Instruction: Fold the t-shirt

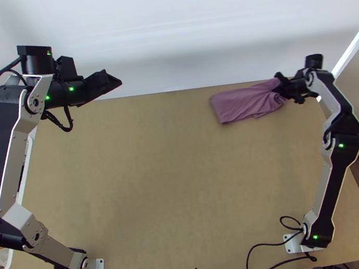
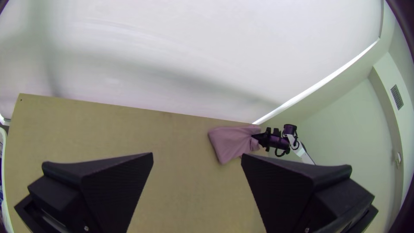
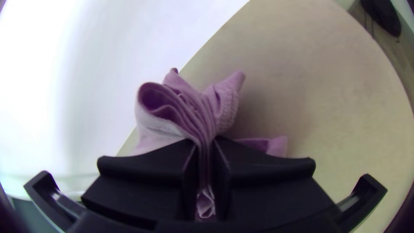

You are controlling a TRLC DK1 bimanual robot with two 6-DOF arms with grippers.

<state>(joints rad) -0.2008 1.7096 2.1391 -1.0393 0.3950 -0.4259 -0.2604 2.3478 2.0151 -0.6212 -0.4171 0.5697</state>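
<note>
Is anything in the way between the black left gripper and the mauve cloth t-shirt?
Nothing visible stands between the left gripper and the mauve t-shirt; the black right gripper pinches its bunched far end.

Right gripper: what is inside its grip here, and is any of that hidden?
Gathered layers of the shirt run between the fingers of the right gripper. The cloth pressed against the fingers is covered, and which part is pinched cannot be told.
</note>
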